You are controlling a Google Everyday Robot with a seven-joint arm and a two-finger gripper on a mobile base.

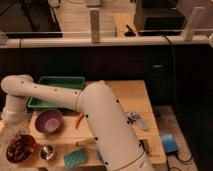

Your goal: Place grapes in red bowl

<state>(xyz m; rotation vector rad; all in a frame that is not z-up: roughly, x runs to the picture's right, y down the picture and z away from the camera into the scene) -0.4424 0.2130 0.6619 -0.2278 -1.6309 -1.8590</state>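
Observation:
The grapes (19,146), a dark reddish-purple cluster, lie inside the red bowl (30,156) at the table's front left corner. My white arm sweeps from the lower middle up to the left, bends, and drops down the left edge. Its wrist ends in the gripper (12,122), which sits just above and behind the red bowl, apart from the grapes. Nothing shows held in it.
A purple bowl (49,121) stands right of the gripper, with a small steel cup (47,152) in front of it. An orange carrot-like piece (79,120), a teal sponge (75,158), a green tray (56,80) and a blue-grey item (136,119) also lie on the wooden table (135,97).

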